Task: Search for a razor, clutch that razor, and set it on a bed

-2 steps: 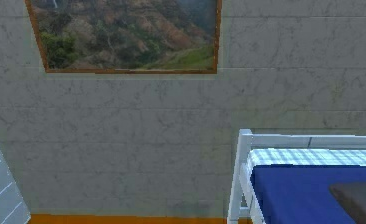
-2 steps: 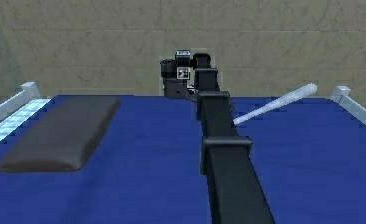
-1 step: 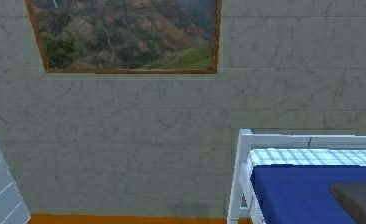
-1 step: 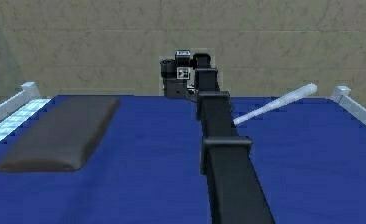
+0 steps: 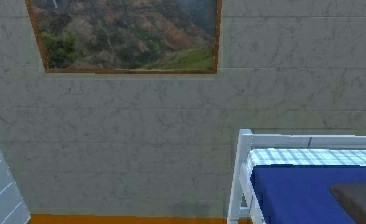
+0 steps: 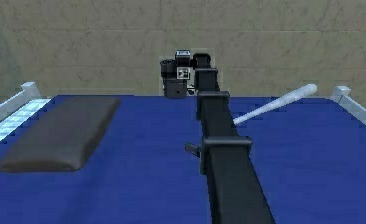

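A bed with a white frame [image 5: 241,170] and a dark blue cover [image 6: 141,180] spreads across the arm side view and fills the forward view's lower right corner. The dark arm bar [image 6: 226,150] reaches out over the cover. At its far end, beside the white marker squares, sits my gripper [image 6: 172,82], near the bed's far edge with the pale wall behind it. I cannot tell whether it holds anything.
A dark flat pillow [image 6: 61,130] lies on the cover at the arm side view's left. A long white bat-shaped thing [image 6: 278,104] lies at the right. A framed landscape picture [image 5: 126,35] hangs on the wall ahead. A white object [image 5: 3,190] stands at the left edge.
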